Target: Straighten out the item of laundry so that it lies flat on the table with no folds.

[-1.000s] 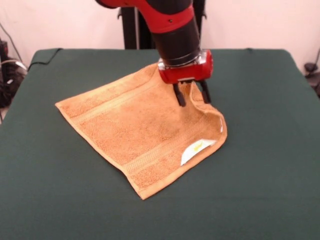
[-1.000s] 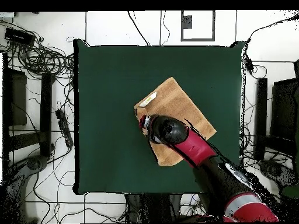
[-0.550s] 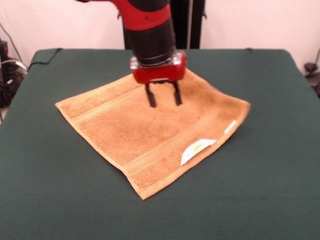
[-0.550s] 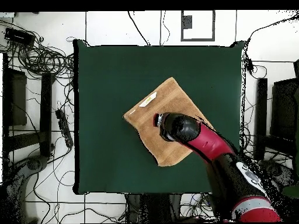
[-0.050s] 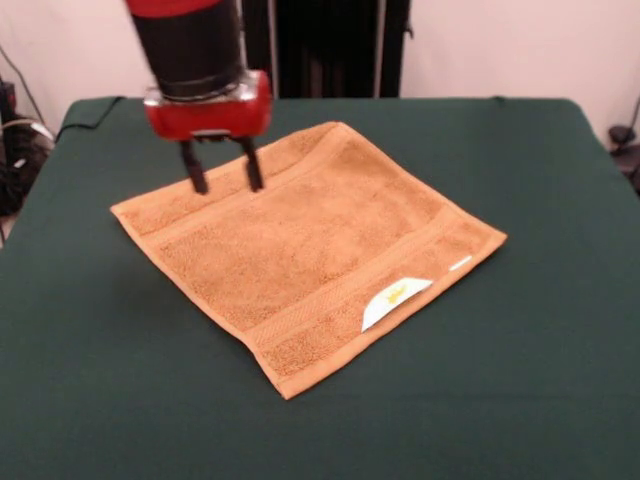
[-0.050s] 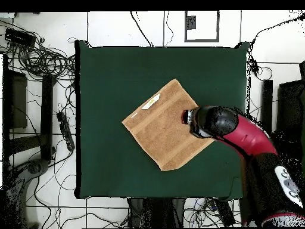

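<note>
Front view low, facing table (image 5: 560, 380) — overhead straight down.

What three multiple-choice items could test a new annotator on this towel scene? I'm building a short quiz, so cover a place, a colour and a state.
1. Where is the gripper?
A. Above the towel's far left part
B. Over the white label
C. Off the table

2. What colour is the table?
A. Grey
B. Dark green
C. White

3. How does the towel lie?
A. Bunched in a heap
B. Folded in half
C. Spread flat

Answers:
1 A: in the front view the open fingers hang over that part, holding nothing.
2 B: the cloth surface is dark green.
3 C: all four corners show and no fold is visible.
</note>
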Robot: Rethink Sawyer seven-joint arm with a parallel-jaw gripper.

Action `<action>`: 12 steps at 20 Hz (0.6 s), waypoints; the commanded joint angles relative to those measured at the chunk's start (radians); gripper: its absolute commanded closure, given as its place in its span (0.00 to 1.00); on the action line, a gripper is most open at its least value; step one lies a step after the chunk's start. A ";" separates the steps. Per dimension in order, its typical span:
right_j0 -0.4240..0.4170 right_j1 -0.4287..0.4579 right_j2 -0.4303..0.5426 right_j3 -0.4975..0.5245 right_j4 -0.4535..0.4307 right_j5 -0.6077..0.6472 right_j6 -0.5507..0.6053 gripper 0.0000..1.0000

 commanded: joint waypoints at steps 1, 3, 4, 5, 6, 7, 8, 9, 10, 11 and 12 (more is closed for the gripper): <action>-0.020 0.058 0.023 -0.155 -0.057 0.086 0.022 0.00; -0.023 0.063 0.026 -0.156 -0.056 0.063 0.049 0.00; -0.025 0.065 0.028 -0.157 -0.056 0.052 0.062 0.00; -0.024 0.073 0.026 -0.171 -0.058 0.052 0.065 0.00; -0.028 0.082 0.027 -0.193 -0.060 0.051 0.064 0.00; -0.030 0.083 0.027 -0.202 -0.065 0.053 0.062 0.00; -0.036 0.083 0.026 -0.223 -0.071 0.068 0.049 0.00; -0.038 0.081 0.022 -0.235 -0.078 0.081 0.047 0.00; -0.040 0.080 0.018 -0.250 -0.083 0.096 0.043 0.00; -0.042 0.079 0.013 -0.264 -0.089 0.111 0.040 0.00; -0.045 0.081 0.012 -0.277 -0.093 0.119 0.039 0.00</action>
